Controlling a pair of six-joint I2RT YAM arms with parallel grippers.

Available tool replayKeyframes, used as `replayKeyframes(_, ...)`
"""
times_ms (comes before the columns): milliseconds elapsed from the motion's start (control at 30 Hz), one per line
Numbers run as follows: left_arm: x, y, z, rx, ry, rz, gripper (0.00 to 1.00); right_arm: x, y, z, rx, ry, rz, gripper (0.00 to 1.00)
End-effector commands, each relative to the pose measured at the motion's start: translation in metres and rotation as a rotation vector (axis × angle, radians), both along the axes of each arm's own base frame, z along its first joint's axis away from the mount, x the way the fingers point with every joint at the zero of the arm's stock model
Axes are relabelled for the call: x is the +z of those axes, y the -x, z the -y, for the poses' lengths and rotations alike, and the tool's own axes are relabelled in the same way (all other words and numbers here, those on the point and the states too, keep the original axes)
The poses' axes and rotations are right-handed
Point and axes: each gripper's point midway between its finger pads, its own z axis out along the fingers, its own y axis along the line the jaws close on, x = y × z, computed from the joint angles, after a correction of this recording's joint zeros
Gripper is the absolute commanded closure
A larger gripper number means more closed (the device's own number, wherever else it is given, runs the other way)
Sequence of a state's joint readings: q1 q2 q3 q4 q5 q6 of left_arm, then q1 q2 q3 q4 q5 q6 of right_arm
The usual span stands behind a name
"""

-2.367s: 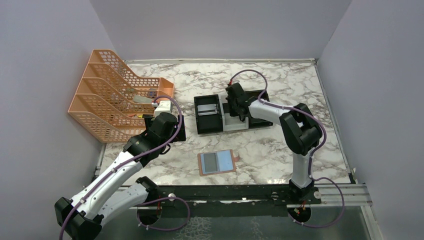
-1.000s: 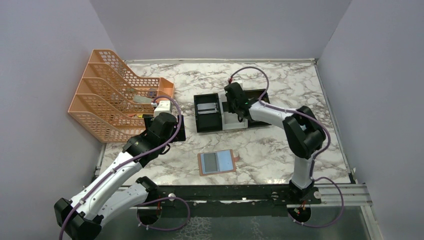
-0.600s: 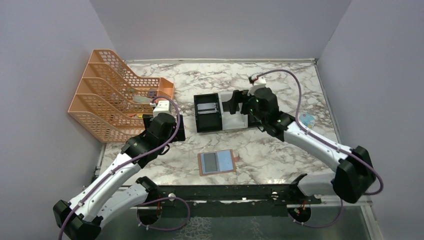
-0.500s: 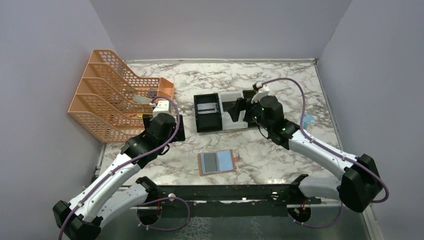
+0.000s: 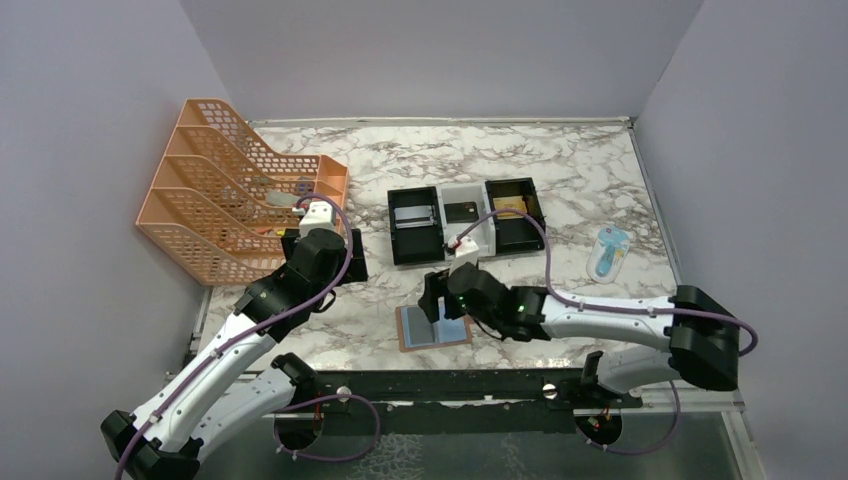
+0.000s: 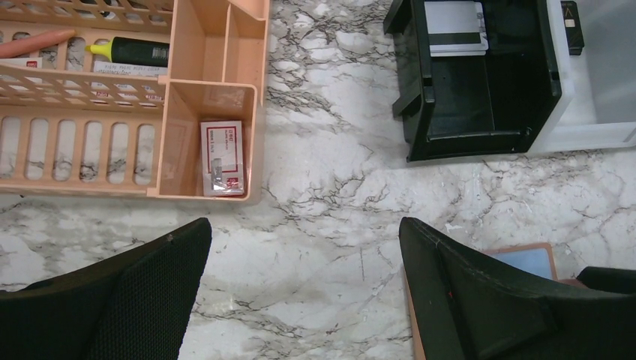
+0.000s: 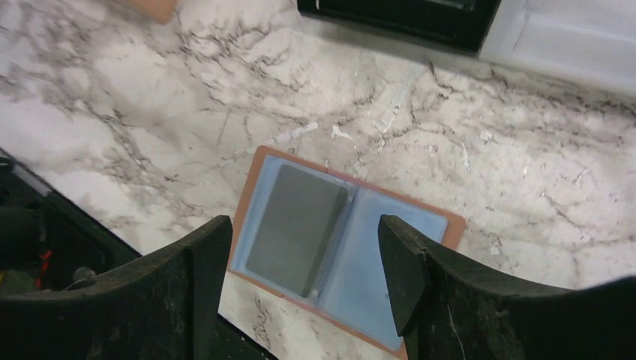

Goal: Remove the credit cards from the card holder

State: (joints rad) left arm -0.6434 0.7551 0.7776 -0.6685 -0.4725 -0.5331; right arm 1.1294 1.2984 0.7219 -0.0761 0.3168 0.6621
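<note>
The card holder (image 7: 394, 259) was laid open on the table (image 5: 560, 170), a grey card (image 7: 292, 229) tucked inside; the right gripper (image 5: 437, 303) was held spread above it, empty; the left gripper (image 6: 304, 225) was spread wide, empty.

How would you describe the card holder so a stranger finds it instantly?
On the marble table, look near the front edge, nearer than the black-and-white three-compartment tray. The tan-brown leather card holder lies open and flat there. It alone shows light-blue lining, with a grey card in one pocket.
</note>
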Motion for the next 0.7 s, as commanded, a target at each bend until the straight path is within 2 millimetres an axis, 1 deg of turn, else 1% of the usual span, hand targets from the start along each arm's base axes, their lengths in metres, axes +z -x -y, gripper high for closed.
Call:
replayKeyframes(0,0.001,0.000,-0.011,0.058,-0.015,0.012,0.01,-0.016,-0.005,0.008,-0.194,0.146,0.060,0.31)
replayKeyframes(67,0.001,0.001,-0.013,0.065,-0.017,0.011,0.01,-0.028,-0.001,0.002,-0.203,0.195,0.039,0.33)
replayKeyframes(167,0.001,0.001,-0.014,0.068,-0.014,0.015,0.01,-0.037,0.005,-0.011,-0.185,0.253,0.036,0.38)
replayKeyframes(400,0.003,0.002,-0.014,0.070,-0.006,0.022,0.01,-0.058,0.017,-0.034,-0.116,0.242,-0.037,0.43)
replayKeyframes(533,0.003,0.002,-0.014,0.070,-0.007,0.021,0.01,-0.072,0.021,-0.038,-0.098,0.272,-0.065,0.43)
replayKeyframes(667,0.003,0.002,-0.014,0.069,-0.007,0.020,0.01,-0.075,0.019,-0.038,-0.097,0.300,-0.059,0.46)
